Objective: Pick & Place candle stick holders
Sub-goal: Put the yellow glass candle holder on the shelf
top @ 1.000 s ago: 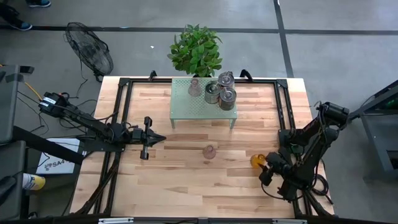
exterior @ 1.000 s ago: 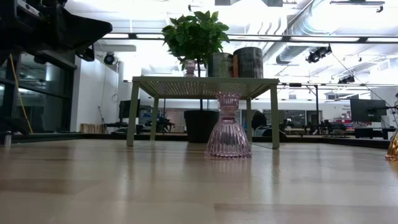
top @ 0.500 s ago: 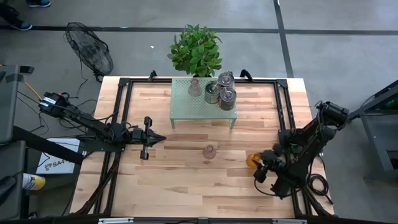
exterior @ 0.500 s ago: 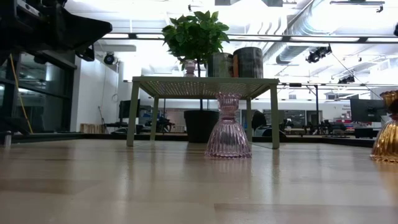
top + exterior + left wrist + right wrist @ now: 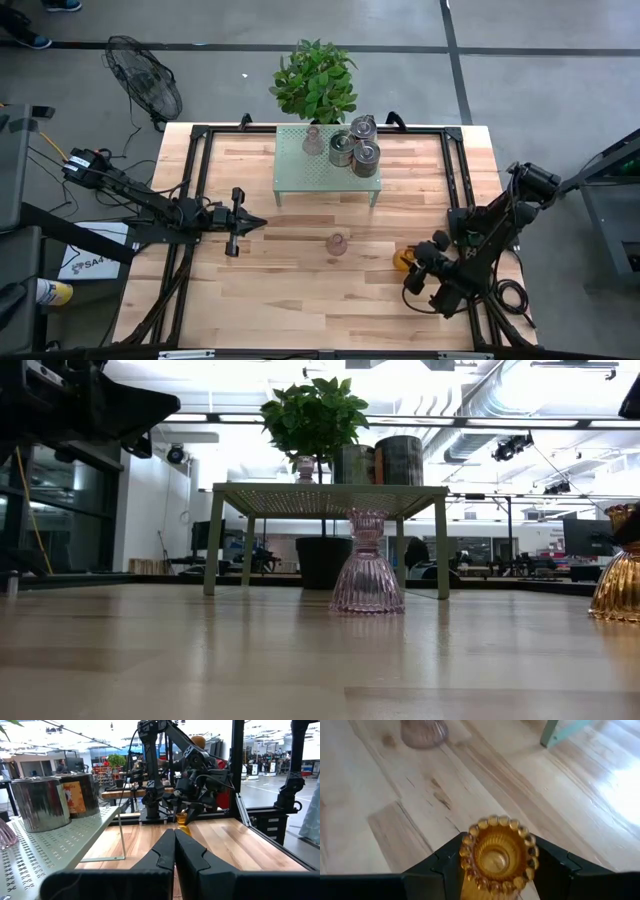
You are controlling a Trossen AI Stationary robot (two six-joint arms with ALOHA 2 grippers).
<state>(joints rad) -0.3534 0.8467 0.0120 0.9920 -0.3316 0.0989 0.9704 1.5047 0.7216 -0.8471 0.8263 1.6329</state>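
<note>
The amber-orange candle stick holder (image 5: 496, 856) stands upright at the table's right, with my right gripper (image 5: 498, 870) shut on it; the high view shows holder (image 5: 401, 260) and gripper (image 5: 412, 268) together. A pale pink holder (image 5: 337, 243) stands on its wide base mid-table, also in the low view (image 5: 367, 567). On the green perforated shelf (image 5: 300, 175) stand another pink holder (image 5: 313, 140) and three silver cans (image 5: 355, 145). My left gripper (image 5: 258, 222) is shut on nothing, level over the table's left half. My right gripper pinches the amber holder between its two fingers, one finger (image 5: 442, 865) on each side, just below the beaded rim (image 5: 468, 851). The fingers slant down from the table's right side. The holder is upright; whether its base (image 5: 615, 610) rests on the table or hangs just above it, I cannot tell.
A potted plant (image 5: 315, 80) stands behind the shelf at the far edge. A black frame (image 5: 195, 180) runs along the table's sides. Bare wood lies between the mid-table pink holder and the amber one, and along the near edge.
My right gripper has gone a short way toward the table's left, toward the mid-table pink holder, turning somewhat at the wrist. The amber holder has gone with it at the same height and stays upright.
</note>
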